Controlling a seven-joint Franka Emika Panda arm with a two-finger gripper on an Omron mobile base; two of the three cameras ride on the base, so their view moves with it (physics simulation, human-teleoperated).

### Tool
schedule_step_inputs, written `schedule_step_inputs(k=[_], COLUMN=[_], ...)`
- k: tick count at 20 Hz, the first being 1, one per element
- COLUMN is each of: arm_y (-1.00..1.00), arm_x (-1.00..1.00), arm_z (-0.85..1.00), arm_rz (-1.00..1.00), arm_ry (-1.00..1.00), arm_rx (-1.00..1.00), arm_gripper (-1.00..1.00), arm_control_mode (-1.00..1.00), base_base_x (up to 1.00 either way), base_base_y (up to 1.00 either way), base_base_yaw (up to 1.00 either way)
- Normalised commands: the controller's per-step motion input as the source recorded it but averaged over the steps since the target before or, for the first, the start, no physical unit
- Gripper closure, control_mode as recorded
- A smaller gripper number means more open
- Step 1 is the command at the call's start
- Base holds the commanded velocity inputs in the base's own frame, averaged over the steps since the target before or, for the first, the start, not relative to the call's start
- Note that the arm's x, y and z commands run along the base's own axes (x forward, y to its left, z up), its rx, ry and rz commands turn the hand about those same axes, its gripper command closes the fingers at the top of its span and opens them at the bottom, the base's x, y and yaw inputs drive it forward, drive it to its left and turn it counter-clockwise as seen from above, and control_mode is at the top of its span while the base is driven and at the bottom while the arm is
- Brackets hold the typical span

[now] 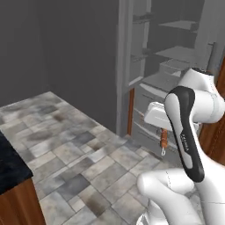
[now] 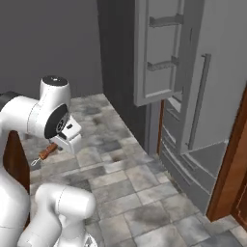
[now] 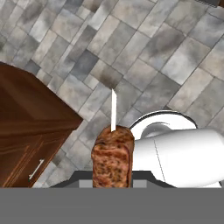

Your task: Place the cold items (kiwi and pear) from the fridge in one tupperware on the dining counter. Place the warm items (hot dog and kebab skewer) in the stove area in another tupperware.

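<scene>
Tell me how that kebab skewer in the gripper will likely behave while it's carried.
The kebab skewer probably stays stiff: its thin stick juts straight out past the meat. It looks light, a small chunk of meat beside the gripper. Gripped on the meat, with the stick hanging down below the hand, it might pivot or slip if swung hard.

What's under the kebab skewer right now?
Below the kebab skewer, clamped in the shut gripper, lies bare tiled floor, beside a wooden cabinet. The robot's white body covers some floor to the right. No tupperware can be seen beneath it.
</scene>
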Motion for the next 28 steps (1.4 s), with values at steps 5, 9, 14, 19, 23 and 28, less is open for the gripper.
schedule_step_inputs(k=[5,9,14,19,23,28], arm_y=[0.00,0.00,0.00,0.00,0.00,0.00], arm_x=[0.00,0.00,0.00,0.00,0.00,0.00], arm_z=[0.00,0.00,0.00,0.00,0.00,0.00], arm_rz=[0.00,0.00,0.00,0.00,0.00,0.00], arm_ry=[0.00,0.00,0.00,0.00,0.00,0.00], arm_rx=[0.00,0.00,0.00,0.00,0.00,0.00], arm_gripper=[1.00,1.00,1.00,1.00,1.00,1.00], arm_control_mode=[1.00,1.00,1.00,1.00,1.00,1.00], base_base_x=[0.75,0.81,0.92,0.98,0.99,1.00], base_base_y=[-0.14,-0.19,-0.30,-0.44,-0.60,-0.58], base_base_yaw=[0.56,0.56,0.54,0.49,0.41,0.40])
